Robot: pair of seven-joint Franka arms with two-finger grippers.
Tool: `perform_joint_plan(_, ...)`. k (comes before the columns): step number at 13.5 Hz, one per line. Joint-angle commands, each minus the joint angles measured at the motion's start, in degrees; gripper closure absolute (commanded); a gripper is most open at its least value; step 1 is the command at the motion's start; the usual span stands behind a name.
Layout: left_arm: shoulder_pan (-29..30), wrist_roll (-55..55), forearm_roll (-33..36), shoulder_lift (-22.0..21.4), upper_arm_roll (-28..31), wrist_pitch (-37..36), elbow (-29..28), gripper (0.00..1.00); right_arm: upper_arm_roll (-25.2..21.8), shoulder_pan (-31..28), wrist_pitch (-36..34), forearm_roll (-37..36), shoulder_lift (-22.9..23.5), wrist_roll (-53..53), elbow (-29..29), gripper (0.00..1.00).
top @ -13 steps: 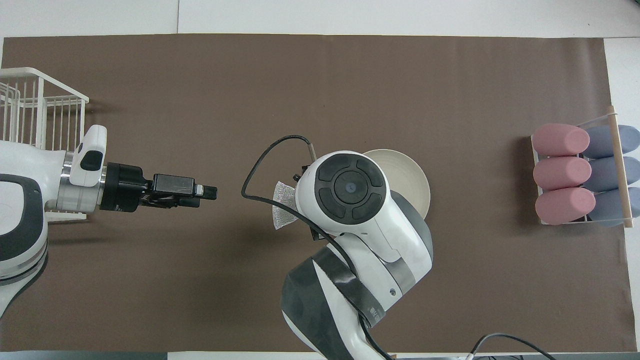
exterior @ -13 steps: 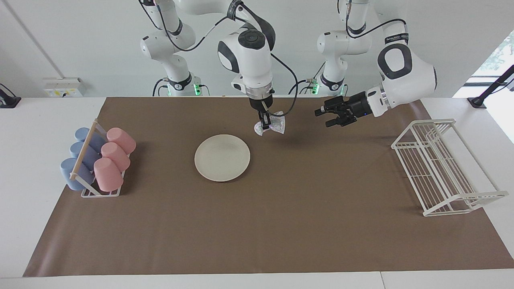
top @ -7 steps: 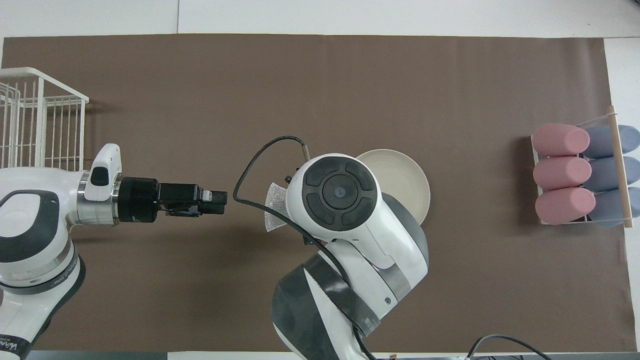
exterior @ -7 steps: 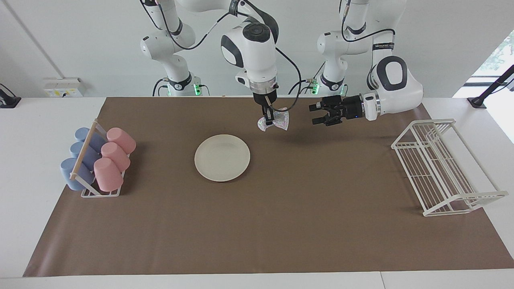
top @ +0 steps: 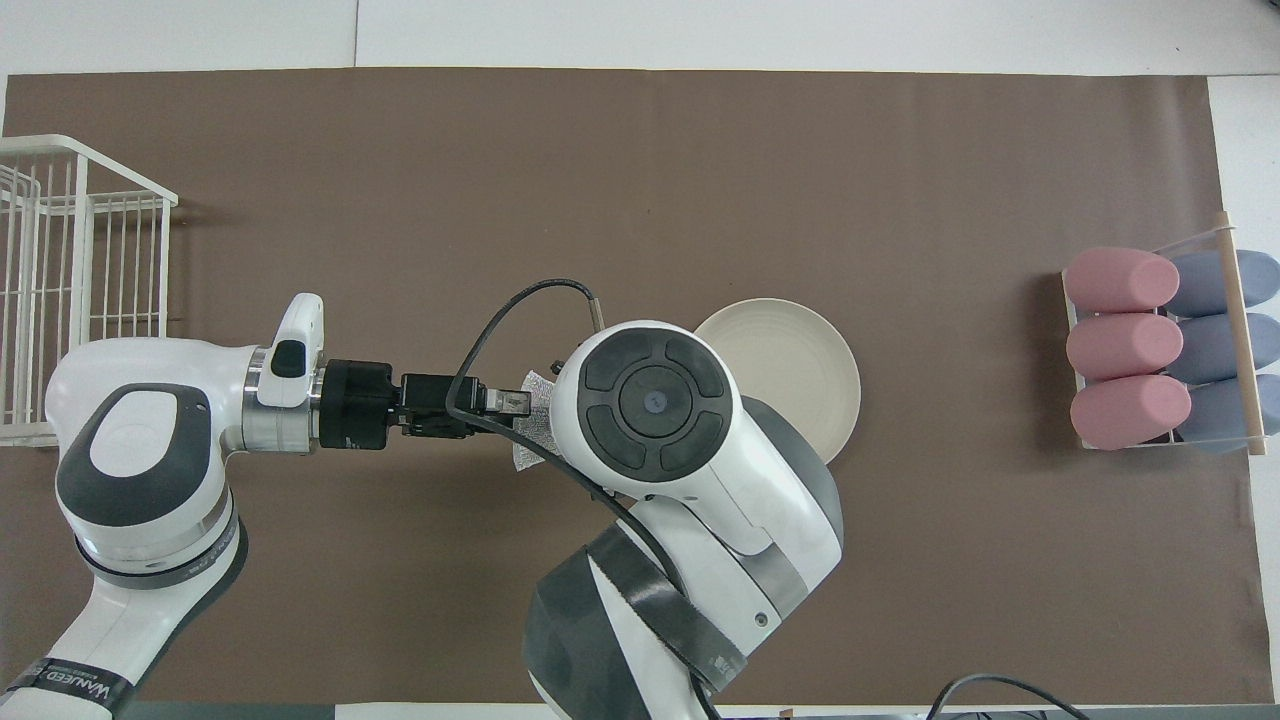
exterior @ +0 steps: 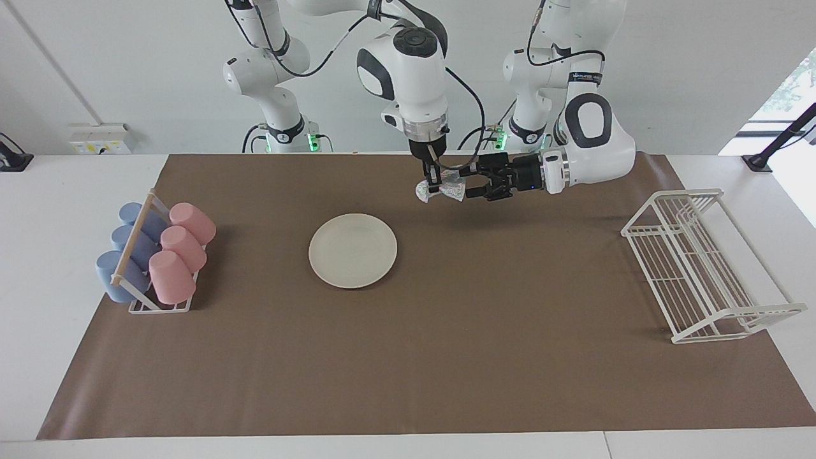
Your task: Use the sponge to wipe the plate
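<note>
My right gripper (exterior: 433, 185) up over mat (exterior: 408, 382), fingers pinched tight on sponge (exterior: 446, 189); sponge hangs floppy from them. My left gripper (exterior: 475, 182) level beside it, jaws spread, tips at sponge edge; contact unclear. Plate (exterior: 352, 250) flat on mat, bare, toward right arm's end from sponge, clear of both grippers. Cup rack (exterior: 137, 306) at right arm's end: three pink cups (exterior: 182, 245), three blue cups (exterior: 131, 245) lying in it. White wire rack (exterior: 701, 268) at left arm's end.
</note>
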Motion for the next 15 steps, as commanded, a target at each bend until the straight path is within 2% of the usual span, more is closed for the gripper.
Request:
perform_joint_plan(1,-1.5,0.4,-1.1,-0.2,0.6,1.5,-0.4,0.63,0.0,0.3,-1.1,-1.4,1.0,1.6,1.5,1.0)
perform_joint_plan(2,-1.5,-0.1,-1.3,-0.2,0.6,1.5,-0.4,1.0,0.0,0.3,-1.1,-1.4,1.0,1.6,1.5,1.0)
perform_joint_plan(11,-1.4,-2.8,-1.4,-0.2,0.7,1.5,-0.5,1.0,-0.1,-1.3,-1.1,-2.1,0.9,0.7,1.4,1.0)
perform_joint_plan(12,-1.4,-2.8,-1.4,-0.2,0.7,1.4,-0.5,1.0,-0.1,-2.3,-1.3,-2.1,0.6,-0.5,1.3,0.95)
perform_joint_plan(13,-1.4,-2.8,-1.4,-0.3,0.7,1.4,-0.5,1.0,-0.1,-2.4,-1.4,-2.1,0.1,-2.5,1.0,0.6)
perform_joint_plan(14,-1.3,-2.8,-1.4,-0.3,0.7,1.2,-0.5,1.0,-0.2,-2.4,-1.3,-2.0,-0.4,-3.7,0.4,0.16)
perform_joint_plan(15,-1.0,-2.8,-1.4,-0.3,0.7,1.1,-0.5,1.0,-0.2,-2.5,-1.2,-2.0,-0.5,-3.5,0.1,0.0)
